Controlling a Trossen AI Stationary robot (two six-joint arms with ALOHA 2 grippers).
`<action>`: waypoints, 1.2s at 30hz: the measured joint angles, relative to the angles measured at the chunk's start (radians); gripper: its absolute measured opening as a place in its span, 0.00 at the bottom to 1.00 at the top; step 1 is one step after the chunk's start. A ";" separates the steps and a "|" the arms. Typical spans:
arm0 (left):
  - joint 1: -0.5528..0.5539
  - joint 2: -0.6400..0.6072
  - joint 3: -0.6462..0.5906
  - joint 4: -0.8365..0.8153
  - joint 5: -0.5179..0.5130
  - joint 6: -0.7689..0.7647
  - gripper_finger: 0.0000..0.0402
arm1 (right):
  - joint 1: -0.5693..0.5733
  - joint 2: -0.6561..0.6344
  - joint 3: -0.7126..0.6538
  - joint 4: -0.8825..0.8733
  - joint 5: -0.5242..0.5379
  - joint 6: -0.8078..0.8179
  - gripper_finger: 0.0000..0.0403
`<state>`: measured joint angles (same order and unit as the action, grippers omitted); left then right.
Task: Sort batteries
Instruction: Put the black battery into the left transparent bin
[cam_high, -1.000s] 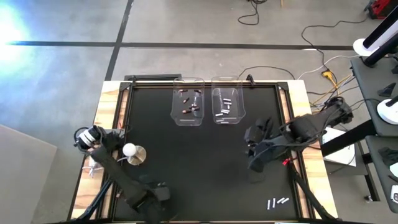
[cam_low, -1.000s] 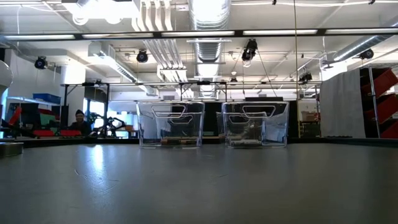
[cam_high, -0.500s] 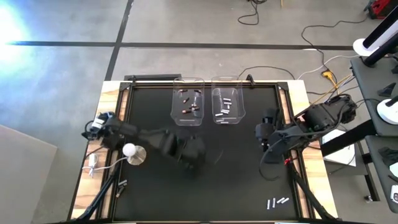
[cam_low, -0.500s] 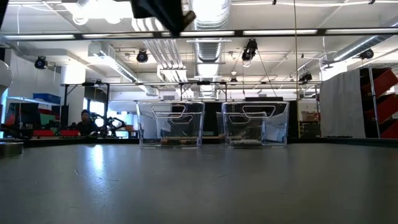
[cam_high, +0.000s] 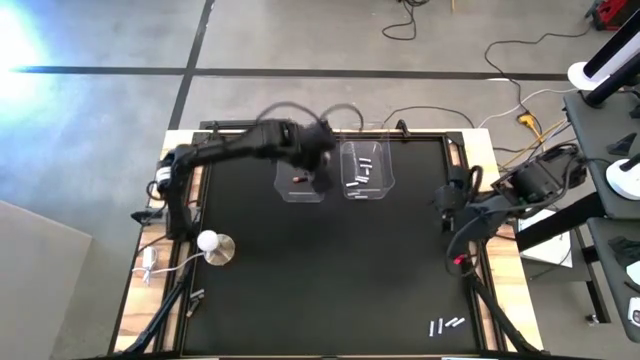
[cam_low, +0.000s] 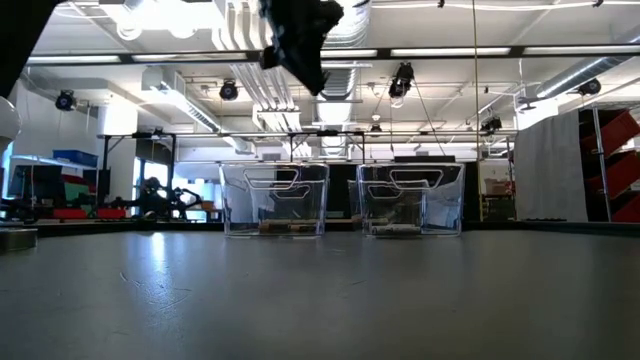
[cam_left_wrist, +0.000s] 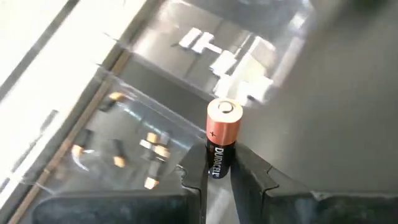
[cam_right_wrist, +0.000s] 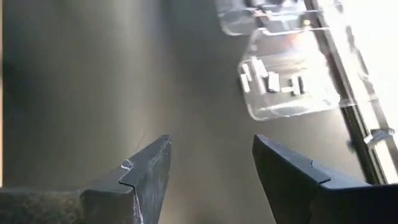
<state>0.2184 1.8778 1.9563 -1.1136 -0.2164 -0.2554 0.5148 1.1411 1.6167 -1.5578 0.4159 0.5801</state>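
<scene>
Two bins (cam_high: 301, 172) side by side, batteries (cam_high: 361, 171) inside

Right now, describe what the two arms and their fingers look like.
Both arms are dark, jointed links. The left arm is slim and black, with a silvery fitting at its base. The right arm is bulkier, with cables along it. The left gripper has narrow dark fingers. The right gripper has broad, wedge-shaped dark fingers with a stepped notch.
</scene>
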 joint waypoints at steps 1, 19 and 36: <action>0.033 0.000 -0.008 0.014 0.009 0.027 0.07 | 0.000 -0.014 -0.009 0.000 0.017 0.024 0.54; 0.286 0.039 -0.223 0.195 0.207 0.315 0.08 | -0.249 -0.044 -0.020 0.154 0.225 -0.024 0.54; 0.293 0.227 -0.271 0.185 0.211 0.381 0.08 | -0.557 0.150 -0.020 0.329 -0.129 -0.305 0.54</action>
<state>0.5112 2.1047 1.6855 -0.9289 -0.0056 0.1252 -0.0426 1.2915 1.5963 -1.2287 0.2869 0.2756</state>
